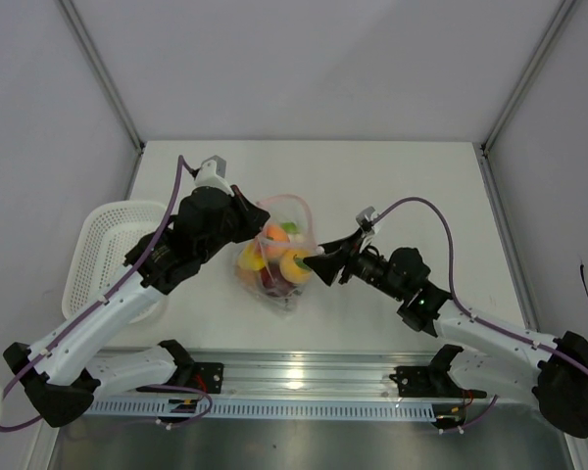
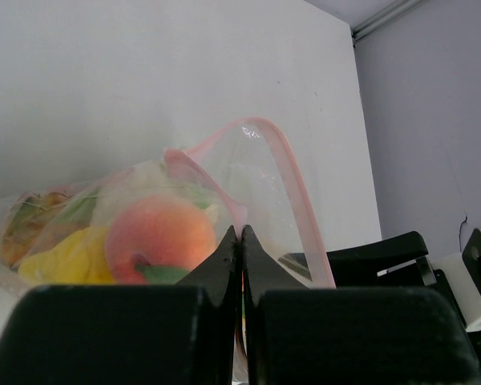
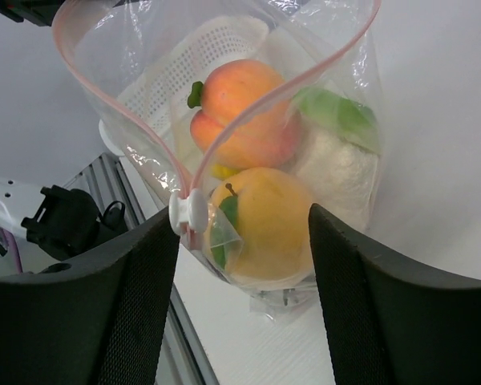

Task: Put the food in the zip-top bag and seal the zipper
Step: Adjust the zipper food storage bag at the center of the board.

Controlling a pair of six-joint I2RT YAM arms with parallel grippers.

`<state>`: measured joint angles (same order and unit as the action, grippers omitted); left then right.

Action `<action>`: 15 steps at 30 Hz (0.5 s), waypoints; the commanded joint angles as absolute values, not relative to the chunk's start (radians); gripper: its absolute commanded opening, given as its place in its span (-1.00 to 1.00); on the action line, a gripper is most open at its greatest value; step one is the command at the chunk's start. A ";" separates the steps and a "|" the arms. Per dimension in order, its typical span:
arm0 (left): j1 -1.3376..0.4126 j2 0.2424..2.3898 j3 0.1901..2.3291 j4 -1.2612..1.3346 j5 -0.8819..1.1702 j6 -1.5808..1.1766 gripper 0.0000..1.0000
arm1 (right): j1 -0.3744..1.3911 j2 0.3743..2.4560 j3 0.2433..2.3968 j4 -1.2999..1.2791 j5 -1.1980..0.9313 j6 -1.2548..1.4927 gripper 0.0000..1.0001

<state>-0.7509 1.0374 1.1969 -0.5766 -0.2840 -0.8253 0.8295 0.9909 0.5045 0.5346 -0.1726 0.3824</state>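
Food (image 3: 256,220) sits inside the zip-top bag (image 1: 279,262), upright at mid-worktop (image 1: 402,186). The left end effector (image 2: 241,239) is clenched on the zipper (image 2: 293,172), whose mouth gapes. The right end effector (image 3: 242,220) is spread wide, its fingers (image 3: 136,297) flanking the bag without gripping.

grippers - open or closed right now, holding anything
Left gripper: closed, pinching the zipper strip of the bag.
Right gripper: open, straddling the bag, gripping nothing.
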 commanded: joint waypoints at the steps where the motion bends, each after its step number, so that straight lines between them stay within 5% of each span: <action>1: -0.758 1.020 1.212 -0.502 -0.298 -0.847 -0.99 | 0.834 1.029 0.491 0.676 -0.158 0.408 0.20; 15: -0.758 1.025 1.210 -0.508 -0.305 -0.838 -0.99 | 0.850 1.086 0.440 0.793 -0.137 0.431 0.09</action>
<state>-0.7509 1.0378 1.1969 -0.5766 -0.2882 -0.8295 0.8436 1.0801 0.4381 0.7010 -0.1612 0.4343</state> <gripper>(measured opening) 0.005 0.556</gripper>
